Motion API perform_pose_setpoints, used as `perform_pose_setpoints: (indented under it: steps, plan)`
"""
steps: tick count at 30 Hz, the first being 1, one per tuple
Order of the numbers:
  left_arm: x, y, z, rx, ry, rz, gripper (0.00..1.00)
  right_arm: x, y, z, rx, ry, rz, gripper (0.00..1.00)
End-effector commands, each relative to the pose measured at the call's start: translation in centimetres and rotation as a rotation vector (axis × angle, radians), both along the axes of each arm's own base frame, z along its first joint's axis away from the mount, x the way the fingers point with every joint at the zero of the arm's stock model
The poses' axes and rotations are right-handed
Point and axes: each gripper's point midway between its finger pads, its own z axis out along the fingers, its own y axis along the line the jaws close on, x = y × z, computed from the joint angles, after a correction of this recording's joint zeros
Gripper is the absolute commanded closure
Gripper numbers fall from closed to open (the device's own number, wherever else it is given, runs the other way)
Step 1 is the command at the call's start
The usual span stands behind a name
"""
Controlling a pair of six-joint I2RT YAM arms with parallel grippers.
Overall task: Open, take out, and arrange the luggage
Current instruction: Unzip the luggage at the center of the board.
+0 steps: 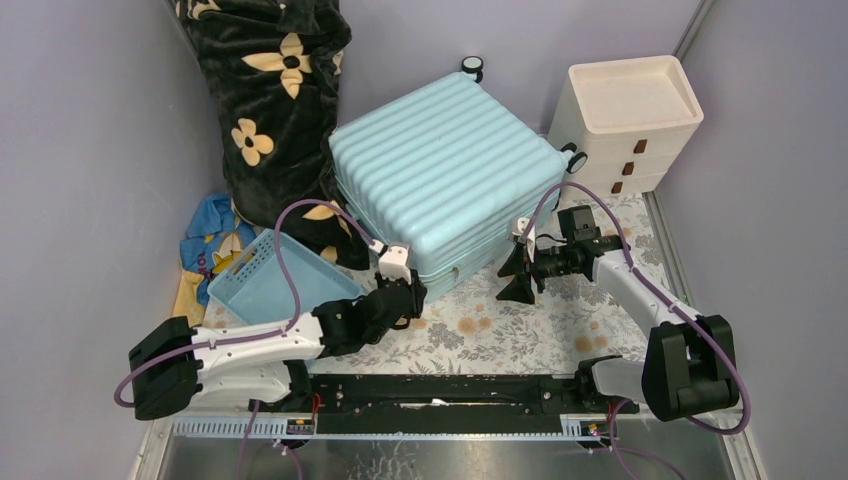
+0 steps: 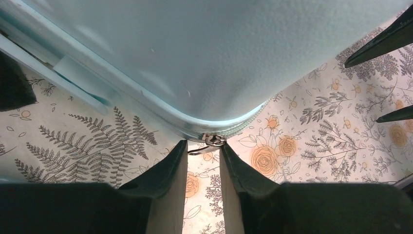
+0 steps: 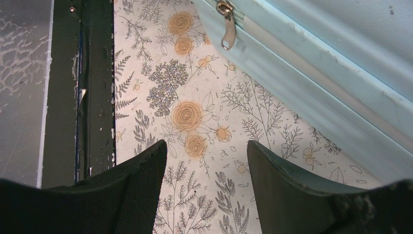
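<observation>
Left gripper (image 2: 203, 146): jaws narrowed to a slim gap, tips right at the zipper pull (image 2: 213, 140) on the near rounded corner of the luggage (image 1: 440, 170). The pull sits at the mouth of the fingers; can't tell if it's actually pinched or just touching. Right gripper (image 3: 207, 153): spread wide, nothing between the fingers, hovering over the floral mat (image 3: 185, 117) just beside the case's right-hand edge. A second pull (image 3: 226, 29) hangs loose from the seam ahead of it, untouched. Progress, my read: early in the "open" step. In the left wrist view the zip looks closed at the corner, and from above the two shells sit flush, so the lid is not up. Nothing has been taken out or arranged, so unzipping, lifting the lid, unloading and sorting are all left. The case lies flat on the mat, ribbed side up, wheels on the far side, between the black flower-print blanket (image 1: 275, 90) and the cream drawer unit (image 1: 625, 120); the small blue basket (image 1: 265, 280) is near its left front. Pale aqua hard shell, lightly scuffed, seam band a shade darker; interior not visible.
</observation>
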Motion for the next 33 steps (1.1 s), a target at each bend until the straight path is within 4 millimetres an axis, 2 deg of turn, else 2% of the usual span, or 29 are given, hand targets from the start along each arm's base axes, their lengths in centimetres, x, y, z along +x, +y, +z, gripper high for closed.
perform_pose_setpoints:
  steps: [1, 6, 14, 19, 24, 31, 33]
  plan:
    - [2.5, 3.3, 1.0, 0.041, -0.089, 0.133, 0.70, 0.4, 0.5, 1.1, 0.017, -0.037, 0.028, 0.32]
    - [2.4, 2.9, 1.4, -0.001, -0.104, 0.091, 0.71, 0.4, 0.4, 1.0, 0.014, -0.030, 0.031, 0.32]
    - [2.4, 3.4, 1.0, -0.023, -0.085, 0.029, 0.70, 0.4, 0.4, 1.0, 0.013, -0.028, 0.035, 0.32]
    - [2.7, 3.9, 1.1, -0.050, -0.078, 0.021, 0.74, 0.3, 0.4, 0.9, 0.012, -0.024, 0.036, 0.32]
    - [2.5, 3.1, 1.7, -0.051, -0.106, -0.051, 0.80, 0.3, 0.4, 0.8, 0.009, -0.023, 0.037, 0.32]
    - [0.2, 3.9, 2.0, 0.009, -0.152, -0.211, 0.51, 0.3, 0.4, 0.7, 0.007, -0.019, 0.042, 0.32]
    - [-0.8, 3.5, 2.3, -0.046, -0.169, -0.263, 0.42, 0.2, 0.3, 0.7, 0.006, -0.015, 0.044, 0.31]
